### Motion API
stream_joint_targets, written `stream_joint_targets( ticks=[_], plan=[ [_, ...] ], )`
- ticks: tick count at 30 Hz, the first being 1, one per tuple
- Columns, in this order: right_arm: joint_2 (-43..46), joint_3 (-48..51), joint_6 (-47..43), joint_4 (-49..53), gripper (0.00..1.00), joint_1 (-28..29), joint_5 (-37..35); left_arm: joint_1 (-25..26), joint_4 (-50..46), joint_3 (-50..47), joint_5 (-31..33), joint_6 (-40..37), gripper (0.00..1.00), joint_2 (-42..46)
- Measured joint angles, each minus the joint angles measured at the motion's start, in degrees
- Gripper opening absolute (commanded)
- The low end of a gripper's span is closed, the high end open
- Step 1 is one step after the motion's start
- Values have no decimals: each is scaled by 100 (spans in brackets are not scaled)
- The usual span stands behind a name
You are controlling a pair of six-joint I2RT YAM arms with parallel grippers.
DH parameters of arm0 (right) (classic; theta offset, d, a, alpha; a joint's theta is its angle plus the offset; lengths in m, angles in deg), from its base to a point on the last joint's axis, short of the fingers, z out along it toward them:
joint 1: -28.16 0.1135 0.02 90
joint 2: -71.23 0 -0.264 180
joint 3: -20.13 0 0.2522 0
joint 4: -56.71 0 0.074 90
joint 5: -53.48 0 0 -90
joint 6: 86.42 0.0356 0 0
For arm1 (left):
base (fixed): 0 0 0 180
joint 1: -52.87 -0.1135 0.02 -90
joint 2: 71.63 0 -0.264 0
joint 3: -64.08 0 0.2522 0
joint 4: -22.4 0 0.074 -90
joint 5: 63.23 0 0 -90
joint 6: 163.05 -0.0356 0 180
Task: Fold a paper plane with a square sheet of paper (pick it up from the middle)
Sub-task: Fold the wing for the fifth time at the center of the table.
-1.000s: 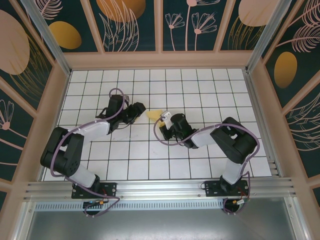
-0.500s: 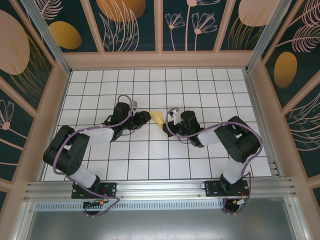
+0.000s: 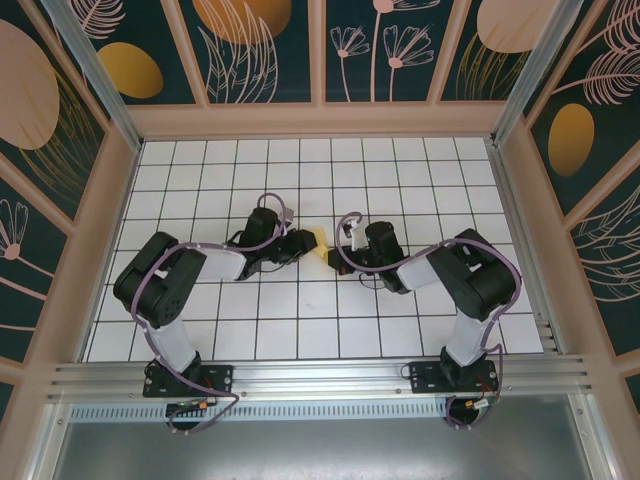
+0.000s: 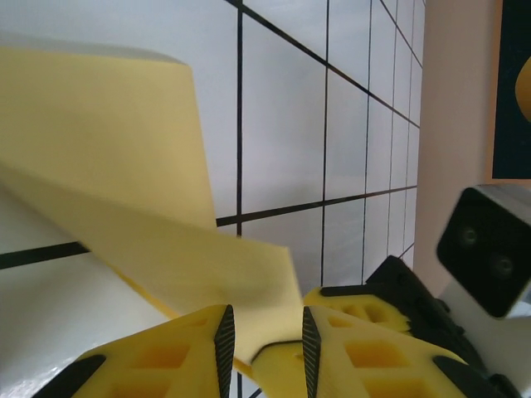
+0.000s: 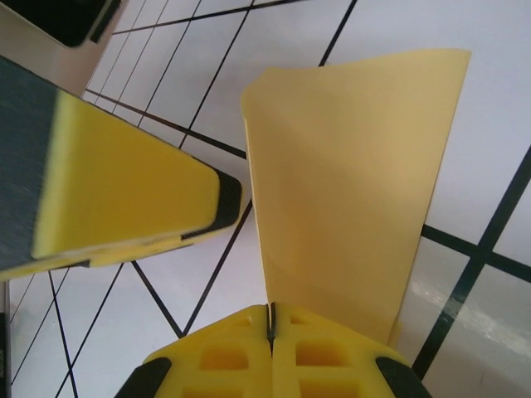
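The square sheet of paper point(image 3: 318, 238) is folded pale yellow and stands off the floor at mid-table between both grippers. My right gripper point(image 3: 338, 248) is shut on its lower edge; in the right wrist view the closed jaws point(image 5: 270, 311) pinch the paper point(image 5: 348, 166), which rises away from them. My left gripper point(image 3: 305, 246) faces it from the left. In the left wrist view its jaws point(image 4: 264, 319) stand apart around a corner of the paper point(image 4: 124, 166), pads clear of it. The right gripper's fingers point(image 4: 357, 300) sit just behind.
White tiled floor point(image 3: 300, 320) with black grid lines, ringed by a wooden frame point(image 3: 320, 120) and patterned walls. An aluminium rail point(image 3: 320, 378) runs along the near edge by the arm bases. One left finger point(image 5: 124, 195) lies close to the paper's left side.
My left gripper has swung right up to the paper and its jaws have narrowed. The right gripper, still shut on the paper, shifted slightly right and settled.
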State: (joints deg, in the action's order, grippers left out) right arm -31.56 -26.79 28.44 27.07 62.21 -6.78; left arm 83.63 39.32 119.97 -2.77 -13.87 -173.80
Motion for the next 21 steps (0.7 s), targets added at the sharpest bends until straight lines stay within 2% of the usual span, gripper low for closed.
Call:
stream_joint_targets(
  ticks=[4,11,21],
  plan=[
    [-107,0,107,33,12,-22,83,0,-2,92,-4,0,31,-46],
    [-166,0,229,103,17,-72,170,11,-13,221,-26,-2,30,-260],
    [-251,-11,520,136,8,-151,229,52,-107,396,-136,-101,30,-367]
  ],
)
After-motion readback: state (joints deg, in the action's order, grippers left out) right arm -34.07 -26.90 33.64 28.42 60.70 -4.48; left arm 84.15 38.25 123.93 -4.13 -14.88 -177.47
